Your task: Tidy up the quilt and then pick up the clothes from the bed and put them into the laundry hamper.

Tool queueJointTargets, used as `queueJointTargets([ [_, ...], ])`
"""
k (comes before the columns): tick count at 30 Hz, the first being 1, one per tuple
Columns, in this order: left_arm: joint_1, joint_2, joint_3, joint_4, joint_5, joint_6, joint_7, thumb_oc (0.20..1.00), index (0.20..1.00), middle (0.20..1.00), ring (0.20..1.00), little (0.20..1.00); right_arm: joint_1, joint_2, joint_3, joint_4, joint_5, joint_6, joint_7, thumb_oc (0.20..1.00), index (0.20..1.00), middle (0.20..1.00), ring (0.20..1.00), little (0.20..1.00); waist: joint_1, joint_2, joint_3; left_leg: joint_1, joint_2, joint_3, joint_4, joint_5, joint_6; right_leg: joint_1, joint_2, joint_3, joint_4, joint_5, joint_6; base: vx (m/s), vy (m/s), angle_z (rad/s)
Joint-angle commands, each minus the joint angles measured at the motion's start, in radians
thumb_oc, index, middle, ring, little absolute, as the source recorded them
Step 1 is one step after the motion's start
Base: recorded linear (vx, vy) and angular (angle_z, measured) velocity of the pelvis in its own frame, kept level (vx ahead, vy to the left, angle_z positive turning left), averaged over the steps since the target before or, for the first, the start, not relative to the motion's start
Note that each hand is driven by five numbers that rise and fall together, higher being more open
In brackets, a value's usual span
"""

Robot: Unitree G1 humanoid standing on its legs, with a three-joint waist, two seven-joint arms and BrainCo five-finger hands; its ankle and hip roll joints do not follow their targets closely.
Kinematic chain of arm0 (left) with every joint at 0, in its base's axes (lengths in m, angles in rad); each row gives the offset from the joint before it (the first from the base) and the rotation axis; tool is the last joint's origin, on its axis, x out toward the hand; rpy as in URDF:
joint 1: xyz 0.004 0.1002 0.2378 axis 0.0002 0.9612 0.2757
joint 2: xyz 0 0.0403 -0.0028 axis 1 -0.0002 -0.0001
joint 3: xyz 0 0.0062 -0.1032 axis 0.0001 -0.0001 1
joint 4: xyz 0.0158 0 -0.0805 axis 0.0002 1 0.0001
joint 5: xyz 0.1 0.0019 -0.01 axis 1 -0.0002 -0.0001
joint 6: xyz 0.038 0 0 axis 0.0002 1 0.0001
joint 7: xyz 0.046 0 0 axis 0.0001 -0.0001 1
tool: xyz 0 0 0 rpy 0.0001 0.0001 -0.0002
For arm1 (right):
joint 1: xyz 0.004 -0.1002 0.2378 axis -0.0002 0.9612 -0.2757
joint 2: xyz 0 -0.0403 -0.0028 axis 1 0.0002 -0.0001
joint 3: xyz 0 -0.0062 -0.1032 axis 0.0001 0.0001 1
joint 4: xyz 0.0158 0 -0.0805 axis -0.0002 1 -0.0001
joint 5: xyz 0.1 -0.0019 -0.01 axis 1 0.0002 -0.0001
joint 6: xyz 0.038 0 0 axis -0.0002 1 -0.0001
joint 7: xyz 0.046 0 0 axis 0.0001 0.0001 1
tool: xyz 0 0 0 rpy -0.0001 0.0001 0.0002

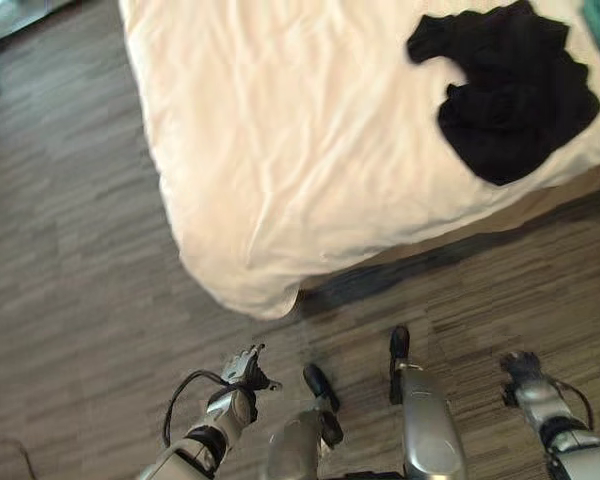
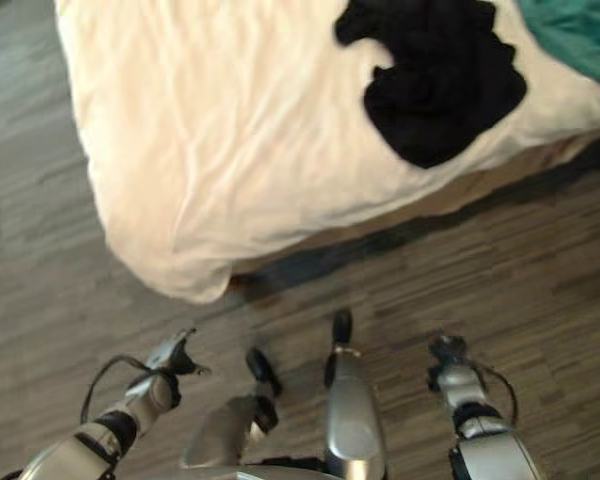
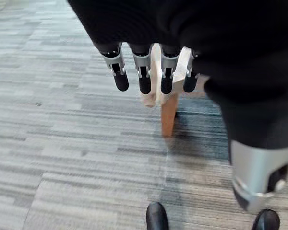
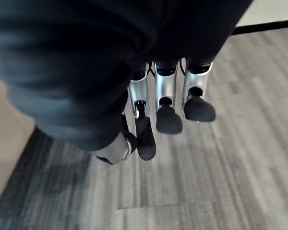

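Observation:
A cream quilt [image 1: 280, 130] covers the bed, and its corner hangs down toward the floor at the front left. A crumpled black garment [image 1: 510, 90] lies on the quilt near the bed's right front edge. A teal garment [image 2: 575, 35] lies past it at the far right. My left hand [image 1: 242, 375] hangs low over the floor, short of the quilt corner, its fingers [image 3: 141, 72] straight and empty. My right hand [image 1: 525, 375] is low at the right, well short of the bed. Its fingers [image 4: 165, 96] are relaxed and hold nothing.
Grey wood-grain floor [image 1: 70, 260] spreads to the left of the bed and in front of it. A wooden bed leg [image 3: 169, 117] stands under the hanging quilt corner. The bed's tan base [image 1: 480, 225] shows below the quilt along the front edge.

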Motion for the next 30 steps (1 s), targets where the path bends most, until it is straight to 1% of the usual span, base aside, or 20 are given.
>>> queueJointTargets([
  [1, 0.025, 0.011, -0.011, 0.020, 0.059, -0.004, -0.004, 1.000, 1.000, 1.000, 1.000, 1.000, 0.156, 0.012, 0.045, 0.021, -0.022, 0.007, 0.028, 1.000, 1.000, 1.000, 1.000, 1.000, -0.012, -0.067, -0.102, -0.020, 0.086, -0.071, 0.393, -0.081, -0.086, 0.129, 0.006, 0.074, -0.119, -0.086, 0.058, -0.02, -0.039, -0.81],
  [2, 0.026, 0.011, -0.011, 0.020, 0.059, -0.004, -0.004, 1.000, 1.000, 1.000, 1.000, 1.000, 0.158, 0.013, 0.044, 0.020, -0.022, 0.007, 0.028, 1.000, 1.000, 1.000, 1.000, 1.000, -0.010, -0.067, -0.102, -0.019, 0.088, -0.070, 0.394, -0.080, -0.088, 0.129, 0.008, 0.075, -0.121, -0.085, 0.056, -0.08, 0.099, -1.02],
  [3, 0.026, 0.005, -0.020, 0.028, 0.055, -0.006, -0.007, 1.000, 1.000, 1.000, 1.000, 1.000, 0.190, 0.017, 0.055, 0.043, -0.035, 0.017, 0.042, 1.000, 1.000, 1.000, 1.000, 1.000, 0.004, -0.084, -0.117, -0.029, 0.043, -0.213, 0.406, -0.060, -0.101, 0.143, 0.019, 0.150, -0.147, -0.063, 0.061, 0.02, 0.205, -0.85],
  [6, 0.030, -0.015, -0.012, 0.054, 0.034, -0.007, 0.003, 1.000, 1.000, 1.000, 1.000, 1.000, 0.230, 0.042, 0.077, 0.043, -0.054, 0.025, 0.057, 1.000, 1.000, 1.000, 1.000, 1.000, 0.026, -0.109, -0.170, 0.019, -0.046, -0.448, 0.262, -0.129, -0.076, 0.146, 0.033, 0.283, -0.185, -0.024, 0.099, 0.12, 0.248, -2.14],
  [7, 0.032, -0.016, -0.006, 0.059, 0.026, -0.005, 0.007, 1.000, 1.000, 1.000, 1.000, 1.000, 0.230, 0.049, 0.108, 0.053, -0.076, 0.030, 0.064, 1.000, 1.000, 1.000, 1.000, 1.000, 0.050, -0.115, -0.185, 0.017, -0.092, -0.591, 0.224, -0.170, -0.051, 0.145, 0.052, 0.340, -0.190, -0.021, 0.113, 0.13, 0.161, -1.57],
  [9, 0.044, -0.027, 0.013, 0.069, 0.017, -0.008, 0.018, 1.000, 1.000, 1.000, 1.000, 1.000, 0.241, 0.079, 0.120, 0.041, -0.084, 0.021, 0.065, 1.000, 1.000, 1.000, 1.000, 1.000, 0.057, -0.127, -0.200, 0.063, -0.130, -0.716, 0.148, -0.232, -0.008, 0.134, 0.097, 0.426, -0.180, 0.001, 0.121, 0.00, 0.109, -2.33],
  [12, 0.057, -0.039, 0.036, 0.090, 0.002, -0.006, 0.011, 1.000, 1.000, 1.000, 1.000, 1.000, 0.249, 0.112, 0.131, 0.019, -0.110, 0.025, 0.075, 1.000, 1.000, 1.000, 1.000, 1.000, 0.046, -0.140, -0.209, 0.096, -0.106, -0.631, 0.059, -0.222, 0.006, 0.092, 0.094, 0.426, -0.197, 0.032, 0.145, -0.13, 0.098, -2.11],
  [13, 0.059, -0.032, 0.056, 0.089, -0.023, -0.002, 0.016, 1.000, 1.000, 1.000, 1.000, 1.000, 0.230, 0.120, 0.150, 0.006, -0.111, 0.025, 0.073, 1.000, 1.000, 1.000, 1.000, 1.000, 0.051, -0.156, -0.207, 0.104, -0.106, -0.589, 0.039, -0.218, 0.017, 0.054, 0.087, 0.403, -0.198, 0.085, 0.173, -0.18, 0.034, -1.62],
  [14, 0.059, -0.023, 0.063, 0.086, -0.032, -0.002, 0.008, 1.000, 1.000, 1.000, 1.000, 1.000, 0.224, 0.129, 0.157, -0.006, -0.114, 0.028, 0.077, 1.000, 1.000, 1.000, 1.000, 1.000, 0.057, -0.167, -0.205, 0.105, -0.105, -0.536, 0.016, -0.205, 0.025, 0.021, 0.068, 0.339, -0.195, 0.111, 0.189, -0.40, 0.057, -1.48],
  [15, 0.062, -0.008, 0.076, 0.092, -0.039, 0.005, -0.003, 1.000, 1.000, 1.000, 1.000, 1.000, 0.228, 0.144, 0.169, -0.053, -0.112, 0.017, 0.079, 1.000, 1.000, 1.000, 1.000, 1.000, 0.081, -0.154, -0.184, 0.106, -0.080, -0.438, 0.008, -0.182, 0.031, 0.020, 0.014, 0.067, -0.147, 0.024, 0.161, -0.32, 0.016, -1.59],
  [16, 0.062, -0.008, 0.076, 0.092, -0.039, 0.005, -0.003, 1.000, 1.000, 1.000, 1.000, 1.000, 0.228, 0.144, 0.169, -0.054, -0.112, 0.018, 0.079, 1.000, 1.000, 1.000, 1.000, 1.000, 0.079, -0.156, -0.185, 0.105, -0.081, -0.440, 0.007, -0.180, 0.031, 0.019, 0.012, 0.066, -0.147, 0.025, 0.161, -0.43, 0.075, -2.58],
  [17, 0.071, 0.000, 0.097, 0.096, -0.047, 0.012, -0.005, 1.000, 1.000, 1.000, 1.000, 1.000, 0.227, 0.148, 0.196, -0.080, -0.127, 0.006, 0.080, 1.000, 1.000, 1.000, 1.000, 1.000, 0.085, -0.141, -0.180, 0.095, -0.078, -0.366, -0.007, -0.152, 0.044, 0.054, -0.010, -0.025, -0.056, -0.040, 0.112, -0.21, 0.054, -2.38],
  [18, 0.071, 0.000, 0.097, 0.096, -0.046, 0.012, -0.005, 1.000, 1.000, 1.000, 1.000, 1.000, 0.227, 0.148, 0.196, -0.080, -0.127, 0.006, 0.080, 1.000, 1.000, 1.000, 1.000, 1.000, 0.085, -0.143, -0.182, 0.092, -0.080, -0.365, -0.008, -0.150, 0.045, 0.051, -0.011, -0.024, -0.056, -0.038, 0.112, -0.35, 0.062, -2.27],
  [19, 0.082, -0.004, 0.120, 0.104, -0.067, 0.018, -0.008, 1.000, 1.000, 1.000, 1.000, 1.000, 0.227, 0.149, 0.198, -0.082, -0.124, -0.003, 0.086, 1.000, 1.000, 1.000, 1.000, 1.000, 0.080, -0.138, -0.185, 0.090, -0.073, -0.333, -0.017, -0.131, 0.059, 0.074, 0.022, 0.069, 0.032, -0.069, 0.106, -0.15, 0.007, -1.20],
  [20, 0.082, -0.004, 0.120, 0.104, -0.067, 0.018, -0.008, 1.000, 1.000, 1.000, 1.000, 1.000, 0.227, 0.149, 0.198, -0.082, -0.124, -0.003, 0.086, 1.000, 1.000, 1.000, 1.000, 1.000, 0.081, -0.138, -0.187, 0.087, -0.073, -0.331, -0.017, -0.129, 0.059, 0.071, 0.022, 0.071, 0.030, -0.066, 0.105, -0.23, -0.030, -1.22],
  [21, 0.090, -0.015, 0.126, 0.118, -0.078, 0.020, -0.017, 1.000, 1.000, 1.000, 1.000, 1.000, 0.232, 0.145, 0.167, -0.071, -0.099, -0.005, 0.083, 1.000, 1.000, 1.000, 1.000, 1.000, 0.081, -0.141, -0.213, 0.076, -0.080, -0.333, -0.021, -0.121, 0.064, 0.163, 0.044, 0.187, 0.015, -0.077, 0.103, -0.08, -0.056, -0.81],
  [22, 0.090, -0.022, 0.124, 0.118, -0.081, 0.014, -0.017, 1.000, 1.000, 1.000, 1.000, 1.000, 0.252, 0.139, 0.145, -0.067, -0.087, -0.005, 0.079, 1.000, 1.000, 1.000, 1.000, 1.000, 0.085, -0.145, -0.231, 0.067, -0.088, -0.337, -0.012, -0.127, 0.068, 0.210, 0.043, 0.225, -0.033, -0.088, 0.100, -0.09, -0.090, -0.72],
  [28, 0.101, -0.058, 0.137, 0.108, -0.125, 0.010, -0.004, 1.000, 1.000, 1.000, 1.000, 1.000, 0.289, 0.166, 0.091, 0.000, 0.005, -0.006, 0.092, 1.000, 1.000, 1.000, 1.000, 1.000, 0.080, -0.141, -0.276, 0.066, -0.071, -0.309, -0.029, -0.103, 0.043, 0.258, 0.045, 0.270, -0.184, -0.053, 0.106, 0.00, -0.096, -0.41],
  [29, 0.171, -0.019, 0.301, 0.116, -0.371, -0.022, 0.044, 1.000, 1.000, 1.000, 1.000, 1.000, 0.249, 0.189, 0.077, -0.006, -0.009, 0.007, 0.051, 1.000, 1.000, 1.000, 1.000, 1.000, 0.091, -0.143, -0.219, 0.105, -0.028, -0.242, -0.054, -0.098, 0.001, 0.228, -0.073, -0.085, -0.071, -0.035, 0.131, 0.05, -0.020, 0.20],
  [30, 0.172, -0.019, 0.301, 0.116, -0.371, -0.022, 0.044, 1.000, 1.000, 1.000, 1.000, 1.000, 0.250, 0.189, 0.077, -0.006, -0.009, 0.007, 0.051, 1.000, 1.000, 1.000, 1.000, 1.000, 0.092, -0.142, -0.219, 0.106, -0.028, -0.240, -0.055, -0.098, 0.001, 0.228, -0.073, -0.084, -0.072, -0.035, 0.131, 0.08, -0.052, 0.27],
])
